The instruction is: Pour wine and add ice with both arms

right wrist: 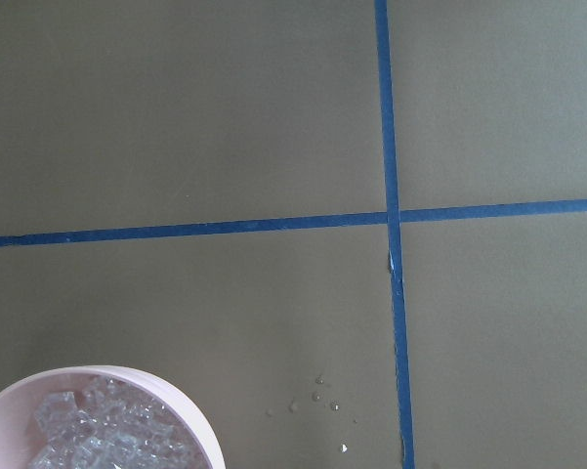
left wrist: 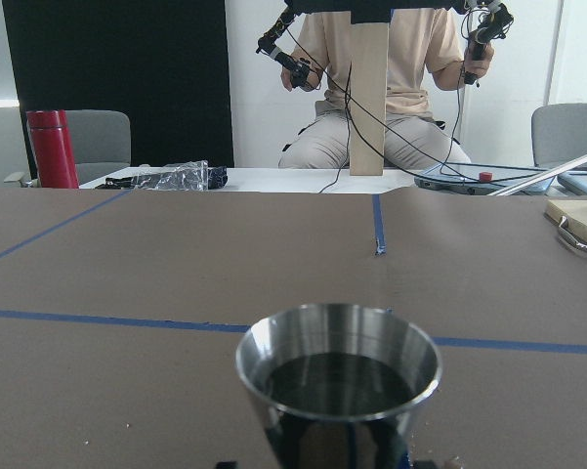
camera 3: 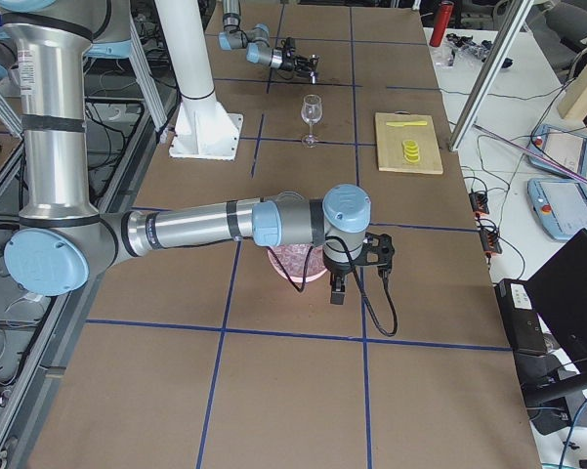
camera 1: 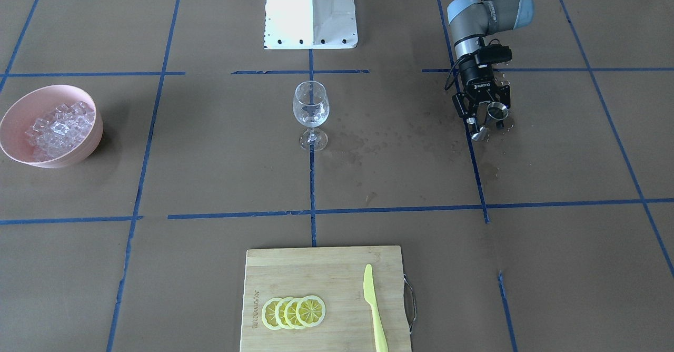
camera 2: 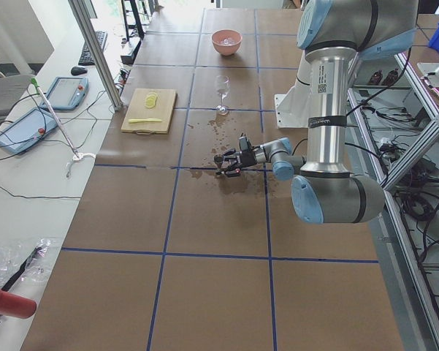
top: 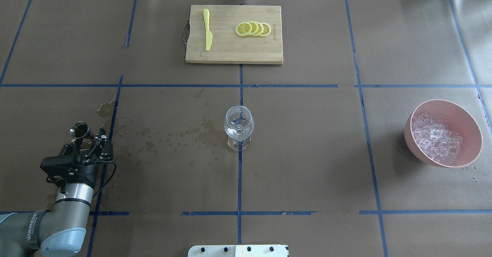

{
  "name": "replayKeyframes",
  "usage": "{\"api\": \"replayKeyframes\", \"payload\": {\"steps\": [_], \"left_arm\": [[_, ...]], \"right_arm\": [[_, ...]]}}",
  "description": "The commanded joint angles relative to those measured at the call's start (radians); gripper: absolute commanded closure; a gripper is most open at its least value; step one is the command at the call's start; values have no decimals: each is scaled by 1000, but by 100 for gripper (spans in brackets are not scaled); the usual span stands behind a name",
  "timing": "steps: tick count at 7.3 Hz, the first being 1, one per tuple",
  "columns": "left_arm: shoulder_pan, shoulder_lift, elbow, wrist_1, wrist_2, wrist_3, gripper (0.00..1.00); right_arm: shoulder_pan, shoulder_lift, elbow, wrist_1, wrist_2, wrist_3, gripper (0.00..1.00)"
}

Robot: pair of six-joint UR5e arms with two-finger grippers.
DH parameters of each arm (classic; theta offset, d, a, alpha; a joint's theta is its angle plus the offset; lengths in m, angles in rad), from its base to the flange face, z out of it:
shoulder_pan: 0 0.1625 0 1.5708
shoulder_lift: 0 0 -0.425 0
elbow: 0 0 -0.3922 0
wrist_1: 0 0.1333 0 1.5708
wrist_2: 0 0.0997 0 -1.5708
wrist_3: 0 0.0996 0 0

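Note:
My left gripper (top: 89,136) is closing on a small steel measuring cup (top: 79,129), standing upright on the table's left side, well left of the wine glass (top: 238,127). The cup (left wrist: 338,376) shows a dark inside; I cannot tell if wine is in it. Glints sit low in the glass bowl (camera 1: 310,110). Dark wet spots (top: 184,134) of wine dot the paper between cup and glass. Ice (top: 437,137) fills a pink bowl (top: 476,136) at the right. My right gripper (camera 3: 339,283) hangs over that bowl (right wrist: 190,405), open.
A bamboo cutting board (top: 230,51) at the far middle carries lemon slices (top: 253,29) and a yellow knife (top: 207,30). The white robot base (camera 1: 310,9) stands on the near side of the glass. A person (left wrist: 381,88) sits beyond the table's end in the left wrist view.

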Motion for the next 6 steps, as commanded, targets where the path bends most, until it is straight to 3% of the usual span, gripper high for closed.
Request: {"api": "replayKeyframes", "payload": {"steps": [1, 4, 6], "left_arm": [[0, -9, 3, -1, 0, 0, 48], [-5, -6, 9, -1, 0, 0, 73], [-12, -8, -10, -2, 0, 0, 100]], "right_arm": [[1, 0, 0, 0, 0, 1, 0], [1, 0, 0, 0, 17, 1, 0], [1, 0, 0, 0, 17, 1, 0]]}}
